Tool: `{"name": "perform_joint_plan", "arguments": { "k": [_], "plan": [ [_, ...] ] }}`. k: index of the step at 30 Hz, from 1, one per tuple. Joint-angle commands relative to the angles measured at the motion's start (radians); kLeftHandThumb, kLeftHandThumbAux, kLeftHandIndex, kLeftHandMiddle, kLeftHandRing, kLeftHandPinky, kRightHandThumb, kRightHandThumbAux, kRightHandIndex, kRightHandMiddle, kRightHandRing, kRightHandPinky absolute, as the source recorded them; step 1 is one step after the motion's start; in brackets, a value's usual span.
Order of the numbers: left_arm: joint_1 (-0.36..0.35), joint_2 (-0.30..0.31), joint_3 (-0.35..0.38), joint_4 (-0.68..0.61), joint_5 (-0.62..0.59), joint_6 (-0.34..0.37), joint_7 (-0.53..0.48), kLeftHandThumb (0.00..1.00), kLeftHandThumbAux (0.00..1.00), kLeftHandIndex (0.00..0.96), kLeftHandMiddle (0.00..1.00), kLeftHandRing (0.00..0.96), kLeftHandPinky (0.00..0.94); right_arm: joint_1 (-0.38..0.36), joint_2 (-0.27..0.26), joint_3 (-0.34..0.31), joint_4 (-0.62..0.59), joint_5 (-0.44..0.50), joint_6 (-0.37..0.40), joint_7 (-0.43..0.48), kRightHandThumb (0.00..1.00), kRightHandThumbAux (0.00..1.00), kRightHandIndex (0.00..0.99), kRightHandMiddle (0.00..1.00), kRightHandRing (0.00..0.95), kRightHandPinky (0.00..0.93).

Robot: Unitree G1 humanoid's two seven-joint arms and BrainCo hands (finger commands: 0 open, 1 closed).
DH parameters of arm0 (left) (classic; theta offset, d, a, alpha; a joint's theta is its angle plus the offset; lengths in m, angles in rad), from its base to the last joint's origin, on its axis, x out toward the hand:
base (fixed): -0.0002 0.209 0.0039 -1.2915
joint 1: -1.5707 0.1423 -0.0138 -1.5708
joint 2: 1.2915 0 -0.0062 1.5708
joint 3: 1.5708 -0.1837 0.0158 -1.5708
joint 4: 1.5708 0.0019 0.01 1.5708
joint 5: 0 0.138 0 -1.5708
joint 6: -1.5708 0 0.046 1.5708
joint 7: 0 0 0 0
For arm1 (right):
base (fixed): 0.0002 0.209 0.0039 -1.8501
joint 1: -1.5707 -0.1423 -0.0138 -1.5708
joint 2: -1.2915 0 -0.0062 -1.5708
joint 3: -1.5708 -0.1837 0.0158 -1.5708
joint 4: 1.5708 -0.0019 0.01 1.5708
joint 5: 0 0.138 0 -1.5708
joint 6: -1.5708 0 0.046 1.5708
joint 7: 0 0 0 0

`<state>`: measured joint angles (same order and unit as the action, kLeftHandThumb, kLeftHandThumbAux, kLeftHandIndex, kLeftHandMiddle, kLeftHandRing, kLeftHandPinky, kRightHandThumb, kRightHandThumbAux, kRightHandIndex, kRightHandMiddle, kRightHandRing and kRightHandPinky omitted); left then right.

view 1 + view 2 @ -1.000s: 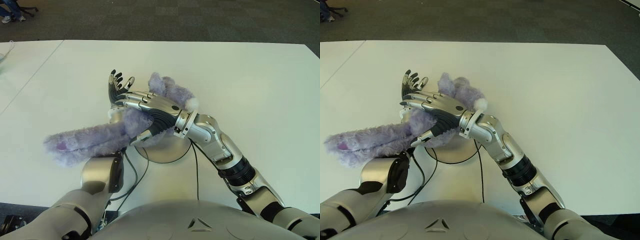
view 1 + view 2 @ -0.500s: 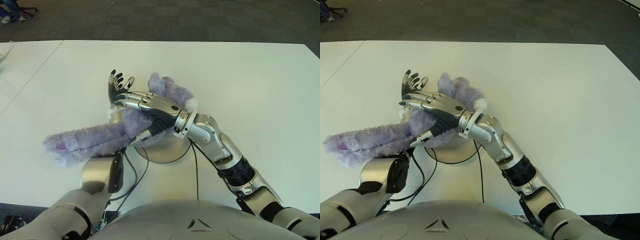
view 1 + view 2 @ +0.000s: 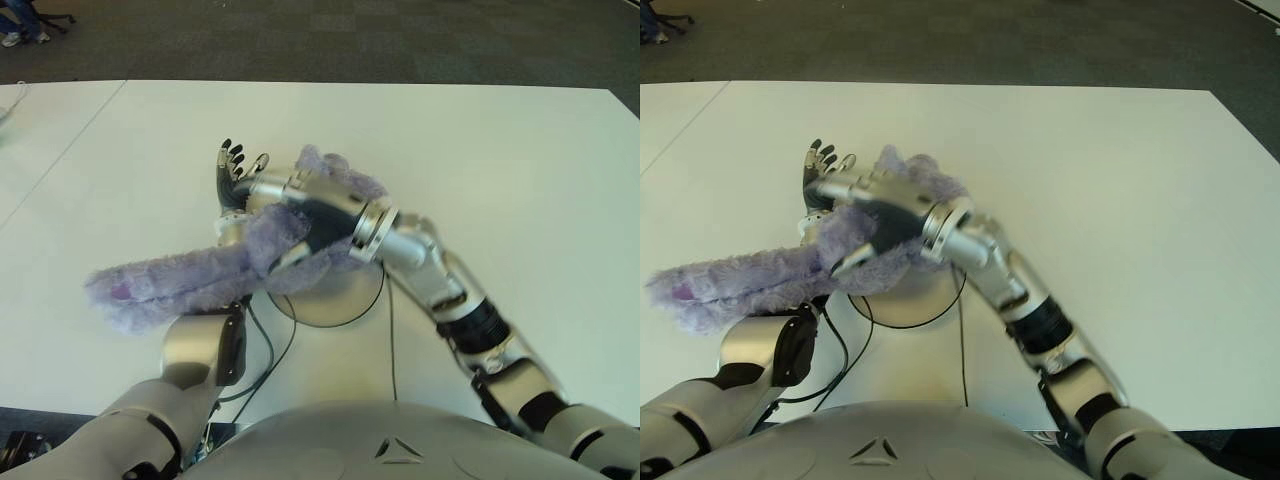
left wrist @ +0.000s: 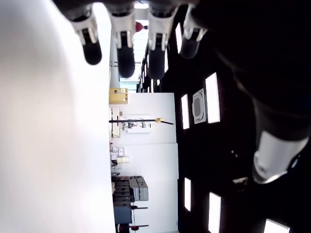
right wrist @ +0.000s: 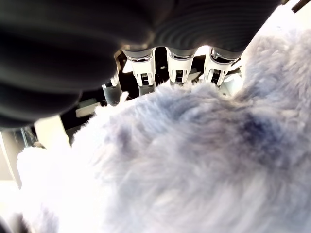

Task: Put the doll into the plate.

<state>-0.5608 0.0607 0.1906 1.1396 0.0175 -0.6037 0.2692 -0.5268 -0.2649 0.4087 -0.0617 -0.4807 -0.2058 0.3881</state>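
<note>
The doll [image 3: 190,280] is a fluffy purple plush with long ears trailing to the left. Its body lies over the far part of the round grey plate [image 3: 335,308] near the table's front. My right hand [image 3: 285,225] is pressed onto the doll's body, fingers and thumb open over the fur. The right wrist view shows the fingers open over the plush [image 5: 194,160]. My left hand [image 3: 232,172] stands upright just behind the doll, fingers spread and holding nothing. Its fingers [image 4: 124,43] show bare in the left wrist view.
Black cables [image 3: 262,345] run from my left wrist across the plate's front rim. The white table [image 3: 500,160] stretches wide to the right and far side. Dark carpet [image 3: 350,40] lies beyond its far edge.
My right hand has rolled on the doll, and the forearm has swung. The doll and left hand have barely moved.
</note>
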Motion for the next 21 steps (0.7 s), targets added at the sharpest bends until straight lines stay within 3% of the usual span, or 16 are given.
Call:
{"name": "perform_joint_plan", "arguments": {
  "k": [1, 6, 14, 21],
  "plan": [
    [0.277, -0.033, 0.018, 0.192, -0.006, 0.106, -0.028, 0.000, 0.609, 0.089, 0.185, 0.162, 0.135, -0.699, -0.191, -0.607, 0.560, 0.460, 0.025, -0.221, 0.000, 0.563, 0.000, 0.000, 0.000, 0.000],
    [0.274, -0.032, 0.018, 0.194, -0.006, 0.114, -0.026, 0.000, 0.608, 0.083, 0.180, 0.161, 0.130, -0.747, -0.226, -0.606, 0.660, 0.468, -0.040, -0.239, 0.000, 0.595, 0.022, 0.012, 0.000, 0.000],
    [0.274, -0.036, 0.014, 0.194, -0.003, 0.113, -0.016, 0.000, 0.598, 0.073, 0.169, 0.152, 0.114, -0.715, -0.300, -0.637, 0.704, 0.451, -0.174, -0.294, 0.000, 0.616, 0.104, 0.070, 0.030, 0.028],
    [0.272, -0.035, 0.014, 0.195, -0.003, 0.123, -0.015, 0.000, 0.608, 0.068, 0.162, 0.146, 0.121, -0.749, -0.325, -0.648, 0.803, 0.451, -0.237, -0.309, 0.000, 0.623, 0.119, 0.081, 0.045, 0.032]
  ]
}}
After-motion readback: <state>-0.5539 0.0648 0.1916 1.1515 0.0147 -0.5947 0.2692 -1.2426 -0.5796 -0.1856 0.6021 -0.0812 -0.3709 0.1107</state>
